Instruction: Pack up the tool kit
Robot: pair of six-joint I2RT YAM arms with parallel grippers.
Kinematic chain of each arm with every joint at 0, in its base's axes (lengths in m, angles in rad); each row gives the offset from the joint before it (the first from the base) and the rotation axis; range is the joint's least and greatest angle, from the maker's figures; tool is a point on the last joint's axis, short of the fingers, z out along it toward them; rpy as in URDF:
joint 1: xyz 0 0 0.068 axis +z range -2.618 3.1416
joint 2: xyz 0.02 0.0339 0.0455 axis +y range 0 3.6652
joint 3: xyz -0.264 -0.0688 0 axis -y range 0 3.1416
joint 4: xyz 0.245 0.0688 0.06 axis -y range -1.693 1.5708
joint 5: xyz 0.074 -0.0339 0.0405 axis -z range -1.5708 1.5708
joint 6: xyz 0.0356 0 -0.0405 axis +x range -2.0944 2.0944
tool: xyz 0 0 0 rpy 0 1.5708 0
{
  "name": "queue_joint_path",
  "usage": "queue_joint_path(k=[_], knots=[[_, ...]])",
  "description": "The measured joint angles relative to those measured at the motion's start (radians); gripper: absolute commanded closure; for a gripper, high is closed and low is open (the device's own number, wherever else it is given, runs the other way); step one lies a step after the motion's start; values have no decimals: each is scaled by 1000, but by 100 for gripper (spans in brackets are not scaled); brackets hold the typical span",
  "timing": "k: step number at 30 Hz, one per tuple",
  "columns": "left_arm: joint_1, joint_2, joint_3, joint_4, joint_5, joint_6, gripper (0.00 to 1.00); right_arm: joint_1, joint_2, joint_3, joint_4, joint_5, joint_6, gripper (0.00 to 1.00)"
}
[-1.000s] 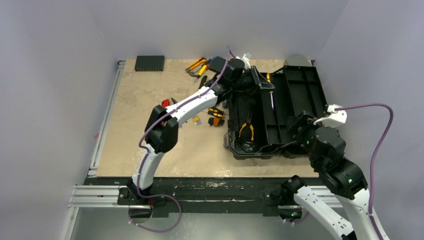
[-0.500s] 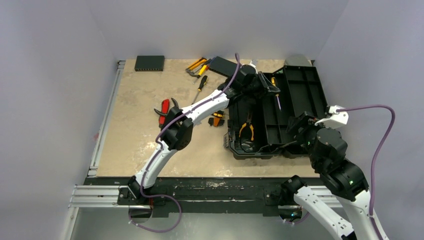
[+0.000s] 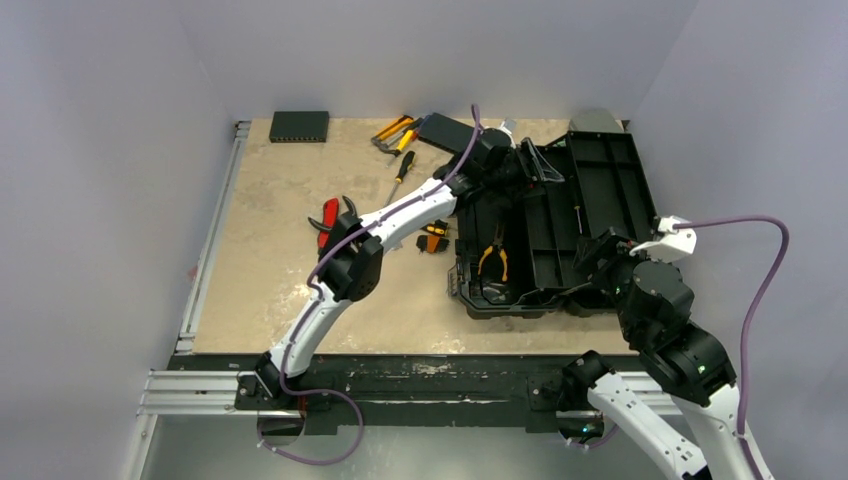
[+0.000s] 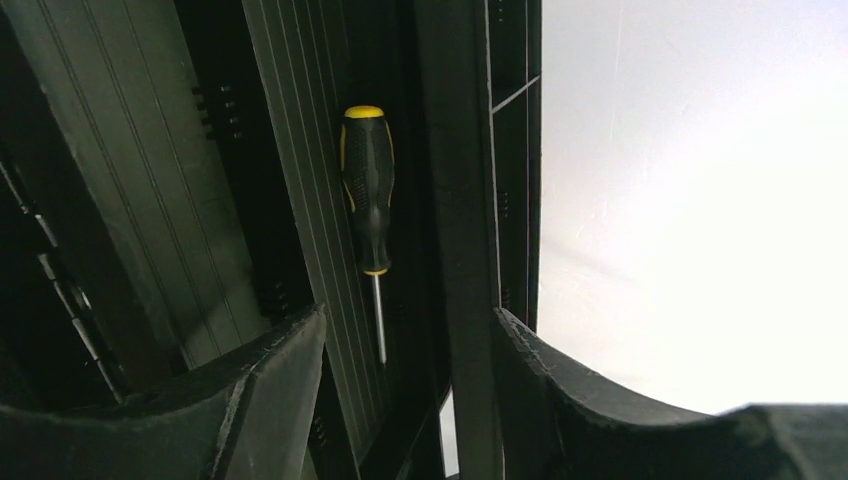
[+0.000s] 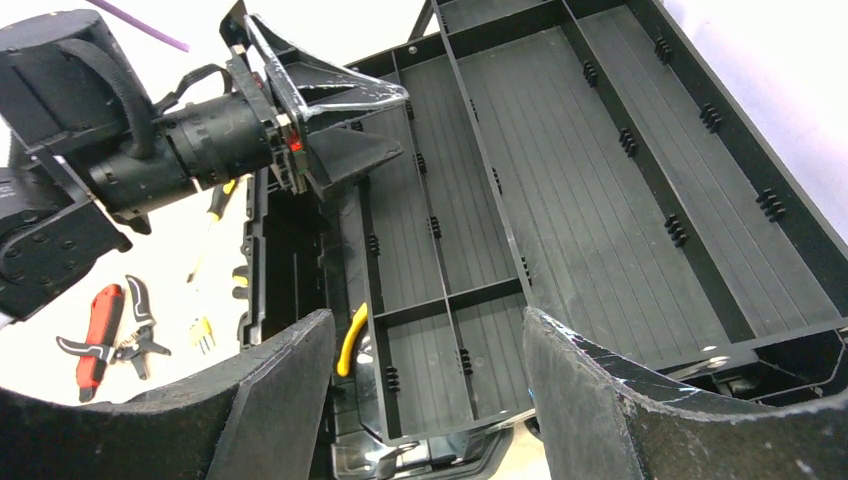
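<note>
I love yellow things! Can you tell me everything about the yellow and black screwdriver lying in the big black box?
The screwdriver has a chunky black handle with yellow stripes and a yellow end cap, plus a thin silver metal shaft. It lies flat in a narrow channel of the black plastic toolbox, beside a ribbed strip. The open left tool is near it but not holding it.

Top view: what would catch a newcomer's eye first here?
The big black toolbox lies open on the right of the table, with the left gripper open over its far end. A yellow-black screwdriver lies in one of its channels; dark-handled pliers lie loose to the left.
</note>
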Motion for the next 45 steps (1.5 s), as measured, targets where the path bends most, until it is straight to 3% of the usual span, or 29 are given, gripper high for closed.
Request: queue_joint_path(k=[6, 12, 17, 20, 22, 28, 32, 38, 45], knots=[[5, -97, -95, -29, -14, 74, 30, 0, -10, -7, 0, 0, 3, 32], [41, -296, -283, -88, -24, 203, 25, 0, -10, -12, 1, 0, 3, 32], [137, -549, -528, -149, -83, 346, 18, 0, -10, -20, 3, 0, 2, 32], [209, -692, -662, -188, -151, 402, 2, 0, -11, -30, 6, -1, 2, 32], [262, -774, -736, -245, -230, 434, 0, 0, -12, -35, 8, -2, 3, 32], [370, -819, -778, -470, -436, 451, 4, 0, -17, -51, 15, -13, 3, 32], [444, -810, -809, -579, -497, 429, 16, 0, -16, -61, 24, -29, 3, 32], [527, -800, -918, -630, -560, 367, 23, 0, -15, -69, 40, -45, 5, 33], [587, -710, -908, -688, -602, 345, 30, 0, -14, -79, 52, -54, 5, 33]])
